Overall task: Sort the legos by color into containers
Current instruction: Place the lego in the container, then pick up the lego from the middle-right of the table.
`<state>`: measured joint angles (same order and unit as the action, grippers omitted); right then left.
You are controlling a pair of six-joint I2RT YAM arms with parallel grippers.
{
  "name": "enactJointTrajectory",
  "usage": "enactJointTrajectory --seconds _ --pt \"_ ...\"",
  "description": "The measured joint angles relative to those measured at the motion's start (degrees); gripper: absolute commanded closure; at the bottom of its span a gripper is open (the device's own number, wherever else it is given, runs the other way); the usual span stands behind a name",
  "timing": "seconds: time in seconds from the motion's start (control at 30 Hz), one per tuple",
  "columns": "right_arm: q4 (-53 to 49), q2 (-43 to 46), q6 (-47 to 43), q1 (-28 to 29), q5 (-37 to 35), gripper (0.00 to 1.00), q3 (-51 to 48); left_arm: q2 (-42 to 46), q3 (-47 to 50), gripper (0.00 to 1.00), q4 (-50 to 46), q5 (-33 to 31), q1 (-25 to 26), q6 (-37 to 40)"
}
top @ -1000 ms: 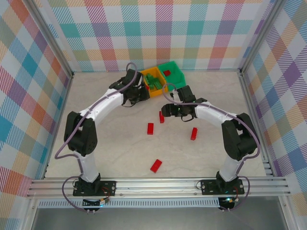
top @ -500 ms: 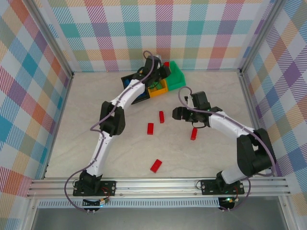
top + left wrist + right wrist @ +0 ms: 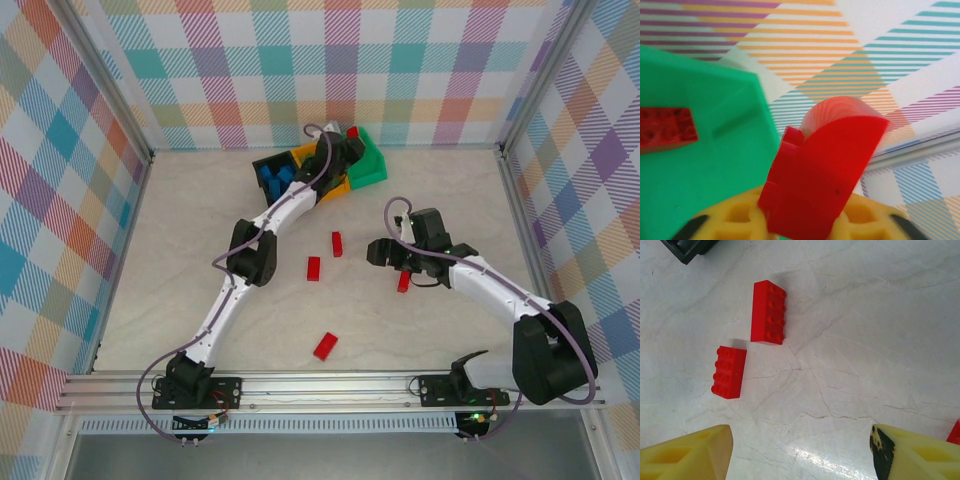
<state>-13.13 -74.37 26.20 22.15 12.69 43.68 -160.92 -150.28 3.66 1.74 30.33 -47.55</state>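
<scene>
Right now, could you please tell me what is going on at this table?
Two robot arms are sorting toy bricks into bins by colour. The left claw is stretched over the green bin at the far edge with a red brick between its fingers; another red brick already lies in that bin. The right claw hangs open above the table, near two loose red bricks. Blue bricks sit in the black bin.

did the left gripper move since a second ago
Yes. The left gripper moved right and farther back, from over the black bin to above the green bin.
</scene>
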Motion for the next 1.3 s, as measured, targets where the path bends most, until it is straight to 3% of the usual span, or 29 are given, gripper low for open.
enactJointTrajectory --seconds 0.03,0.1,0.23,0.4,0.67,0.93,1.1,1.3 --pt "0.0 0.4 0.0 0.0 0.0 0.27 0.0 0.0 -0.3 0.34 0.5 -0.3 0.3 -0.2" --pt "0.0 0.9 0.0 0.0 0.0 0.27 0.0 0.0 -0.6 0.28 1.3 -0.4 0.7 -0.6" --pt "0.2 0.8 0.0 0.0 0.1 0.27 0.0 0.0 -0.6 0.22 1.4 0.0 1.1 -0.4" --pt "-0.2 -2.6 0.0 0.0 -0.2 0.26 1.4 3.7 6.6 0.21 2.8 0.8 1.1 0.9" --pt "-5.4 -6.4 0.1 -0.1 -9.4 0.24 4.7 16.4 22.7 0.21 4.7 4.4 0.9 2.2" --pt "-10.0 -6.8 1.1 -0.1 -14.8 0.24 3.0 35.4 47.2 0.21 10.8 6.4 0.9 3.3" --pt "-13.1 -5.6 1.0 -0.1 -18.4 0.25 0.6 42.3 58.2 0.21 12.8 7.2 0.9 4.4" --pt "-13.4 -5.6 1.5 -0.1 -17.9 0.39 -0.2 45.9 67.8 0.21 13.0 8.3 0.9 5.1"
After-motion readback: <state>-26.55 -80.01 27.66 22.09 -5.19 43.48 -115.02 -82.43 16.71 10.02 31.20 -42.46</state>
